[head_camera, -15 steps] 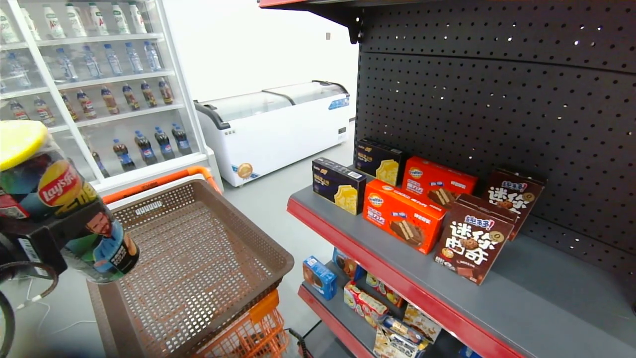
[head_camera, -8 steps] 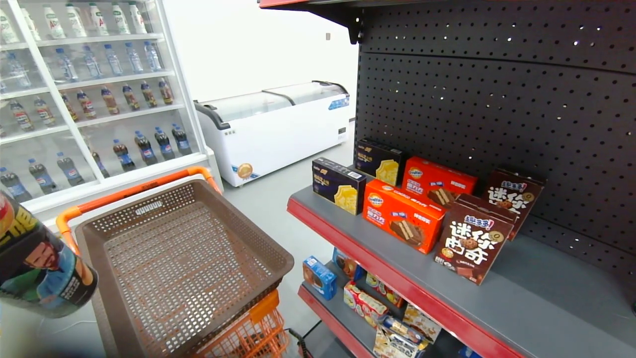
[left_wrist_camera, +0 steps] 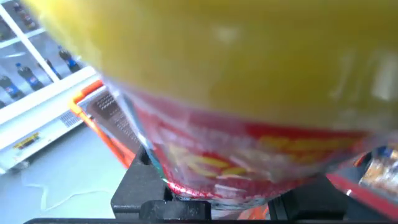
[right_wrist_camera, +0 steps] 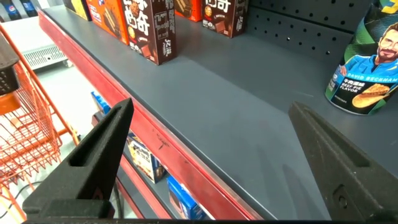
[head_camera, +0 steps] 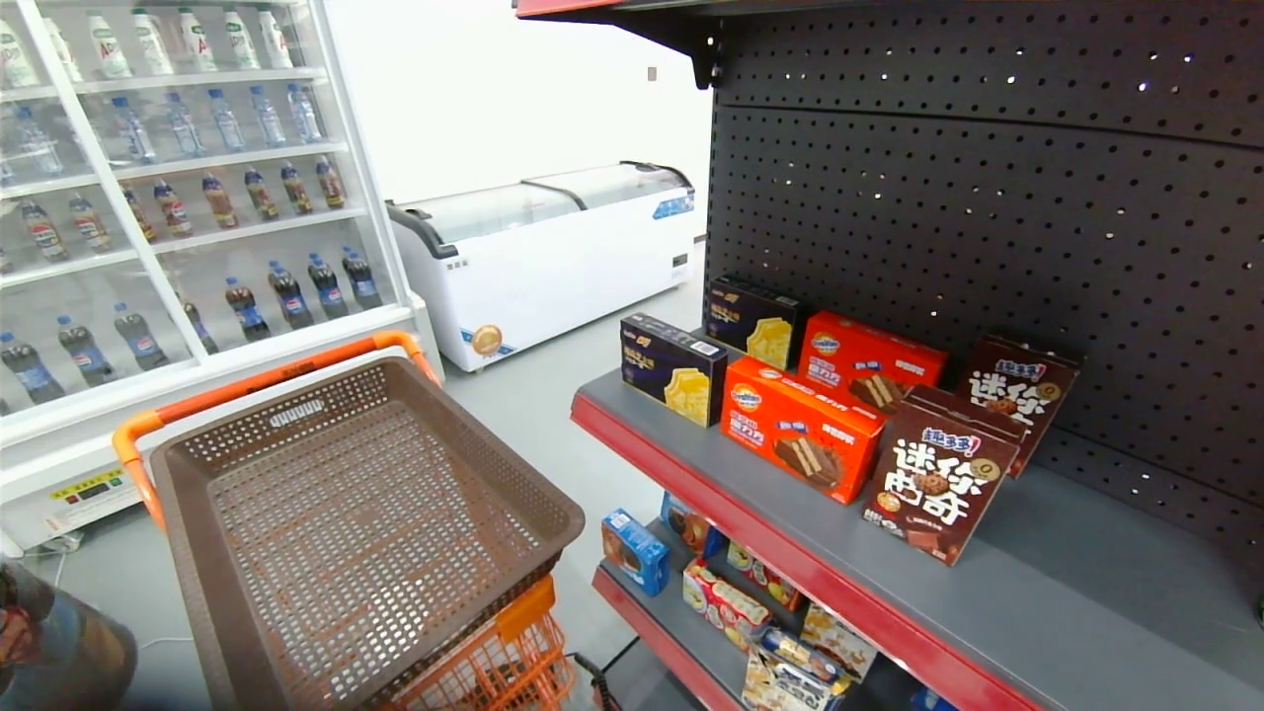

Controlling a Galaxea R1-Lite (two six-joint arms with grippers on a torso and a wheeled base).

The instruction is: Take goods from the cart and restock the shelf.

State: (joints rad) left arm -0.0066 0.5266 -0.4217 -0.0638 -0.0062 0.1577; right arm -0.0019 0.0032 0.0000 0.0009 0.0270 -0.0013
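A chip can with a yellow lid and red label sits in my left gripper, whose black fingers are shut on its body. In the head view just the can's lower end peeks in at the bottom left corner, left of the brown cart basket. My right gripper is open above the grey shelf board, with nothing between its fingers. A second chip can stands upright on that board against the pegboard.
Dark, orange and brown snack boxes stand in rows on the shelf, with bare board to their right. More goods lie on the lower shelf. A drinks fridge and chest freezer stand behind.
The chip can in my left gripper has moved sideways, from beside the basket to the bottom corner of the head view. The shelf and cart are unchanged.
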